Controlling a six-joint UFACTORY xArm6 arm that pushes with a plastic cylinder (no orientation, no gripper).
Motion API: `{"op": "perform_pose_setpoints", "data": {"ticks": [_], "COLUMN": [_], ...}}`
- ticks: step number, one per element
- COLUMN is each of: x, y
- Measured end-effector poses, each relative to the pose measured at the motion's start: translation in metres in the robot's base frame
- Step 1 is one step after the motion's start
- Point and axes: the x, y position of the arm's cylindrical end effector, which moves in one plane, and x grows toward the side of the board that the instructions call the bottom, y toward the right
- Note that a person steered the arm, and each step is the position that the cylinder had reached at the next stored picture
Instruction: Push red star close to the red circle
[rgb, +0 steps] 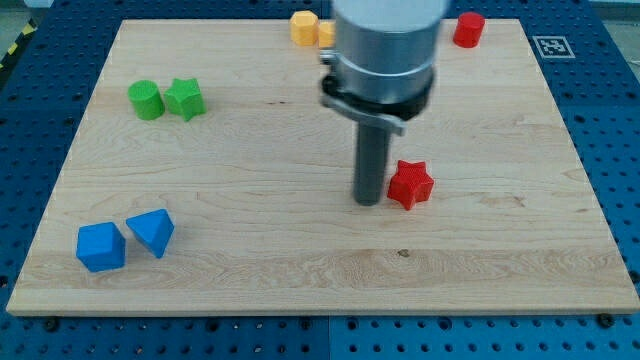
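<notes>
Claw: none on this arm, so nothing is released, clenched or grasping; it ends in a plain dark rod, and my tip (368, 203) rests on the counter (300, 270) near the middle.
Tip against star: just beside the red star (410, 184), on the star's left in the view and slightly lower; whether they touch I cannot tell.
Red star: a little right of the counter's centre, lying flat, with open wood around it.
Red circle: the red circle (468, 29) sits at the view's top right edge of the counter, well apart from the star.
Line to travel: up and somewhat to the right in the view, from star to circle.
Tip placement, my judgement: being left and a little below the star suits that line fairly well, but a push from here would likely send it more rightward than upward; shifting further toward the star's lower side first would aim better.
Push quality: contact through the star's middle, since an off-centre shove on its points would probably spin it aside.
Stopping: ease off near the circle, which stands close to the counter's edge and could be knocked off.
Bystanders: two yellow blocks (304, 27) at the top, green pair (166, 99) at upper left, blue pair (125, 240) at lower left, all away from the path.
</notes>
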Motion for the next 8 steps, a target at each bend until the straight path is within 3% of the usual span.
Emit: {"op": "perform_pose_setpoints", "data": {"ticks": [1,5,8], "x": [0.0,-0.001,-0.03], "y": [0.039,0.102,0.107]}}
